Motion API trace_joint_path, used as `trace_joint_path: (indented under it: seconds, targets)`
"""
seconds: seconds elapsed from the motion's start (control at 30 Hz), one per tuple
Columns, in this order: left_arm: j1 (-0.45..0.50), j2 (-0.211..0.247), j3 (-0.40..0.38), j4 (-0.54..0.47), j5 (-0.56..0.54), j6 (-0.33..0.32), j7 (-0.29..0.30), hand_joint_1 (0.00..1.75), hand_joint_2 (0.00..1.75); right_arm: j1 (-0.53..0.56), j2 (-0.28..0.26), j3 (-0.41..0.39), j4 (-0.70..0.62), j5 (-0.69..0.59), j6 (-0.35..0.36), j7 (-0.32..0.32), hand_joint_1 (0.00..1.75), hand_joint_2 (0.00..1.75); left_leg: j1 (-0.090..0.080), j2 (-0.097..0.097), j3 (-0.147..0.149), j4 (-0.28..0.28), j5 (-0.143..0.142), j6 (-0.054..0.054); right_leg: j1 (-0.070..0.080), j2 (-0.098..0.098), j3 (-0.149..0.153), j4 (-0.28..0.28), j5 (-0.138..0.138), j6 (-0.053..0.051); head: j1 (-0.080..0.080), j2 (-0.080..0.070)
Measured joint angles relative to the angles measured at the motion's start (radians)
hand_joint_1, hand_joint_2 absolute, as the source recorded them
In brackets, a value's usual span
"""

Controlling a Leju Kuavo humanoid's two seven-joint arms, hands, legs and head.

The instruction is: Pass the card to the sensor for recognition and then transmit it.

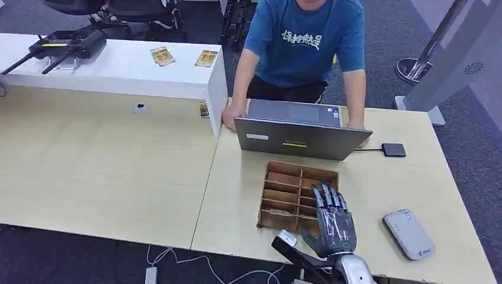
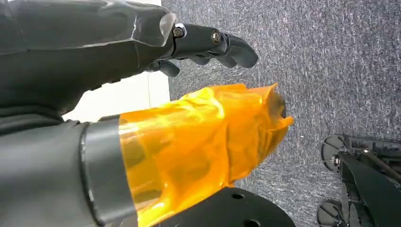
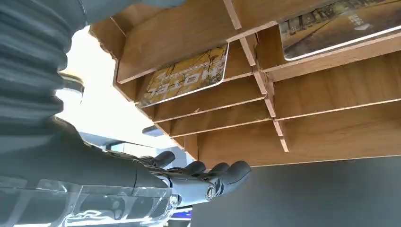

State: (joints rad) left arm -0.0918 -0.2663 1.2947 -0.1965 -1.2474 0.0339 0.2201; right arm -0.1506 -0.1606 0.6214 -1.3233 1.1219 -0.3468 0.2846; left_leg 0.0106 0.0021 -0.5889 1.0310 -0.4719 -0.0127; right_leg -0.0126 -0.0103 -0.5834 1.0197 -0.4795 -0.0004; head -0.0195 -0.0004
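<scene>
A wooden card rack (image 1: 283,178) with several slots stands at the near middle of the light table. In the right wrist view the rack (image 3: 331,127) holds a yellow hotel card (image 3: 189,78) in one slot and a second card (image 3: 340,26) in another. My right hand (image 1: 334,222) hovers over the rack's near right corner, fingers stretched out and holding nothing; its dark fingers (image 3: 208,179) are apart from the cards. A grey-white sensor device (image 1: 408,234) lies to the right of that hand. My left hand (image 2: 208,45) hangs over the carpet with an orange-wrapped thumb (image 2: 203,151), holding nothing.
A person in a blue shirt (image 1: 305,41) leans over a grey laptop (image 1: 302,137) behind the rack. A small black box (image 1: 393,149) on a cable lies right of the laptop. Two more cards (image 1: 161,56) lie on the white shelf (image 1: 118,74) at the back left.
</scene>
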Motion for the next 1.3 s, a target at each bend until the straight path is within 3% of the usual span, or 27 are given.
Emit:
trace_joint_path:
  seconds: [0.37,0.8,1.3]
  targets:
    - [0.000,0.000,0.000,0.000,0.001,0.000,0.000,0.00,0.00,0.000,-0.005,0.000,-0.014,-0.001,0.008,0.003,0.00,1.75,0.000,0.000,0.000,0.000,0.000,0.000,0.000,0.000,0.000,0.000,0.000,0.000,0.000,0.000]
    - [0.000,0.000,0.000,0.000,0.021,0.003,-0.002,0.00,0.00,0.056,-0.055,0.004,-0.114,0.081,0.010,0.071,0.00,1.75,0.000,0.000,0.000,0.000,0.000,0.000,0.000,0.000,0.000,0.000,0.000,0.000,0.000,0.000]
    - [0.001,0.000,0.000,0.000,0.029,0.006,-0.011,0.00,0.00,0.104,-0.089,0.011,-0.195,0.102,0.026,0.073,0.00,1.75,0.000,0.000,0.000,0.000,0.000,0.000,0.000,0.000,0.000,0.000,0.000,0.000,0.000,0.000]
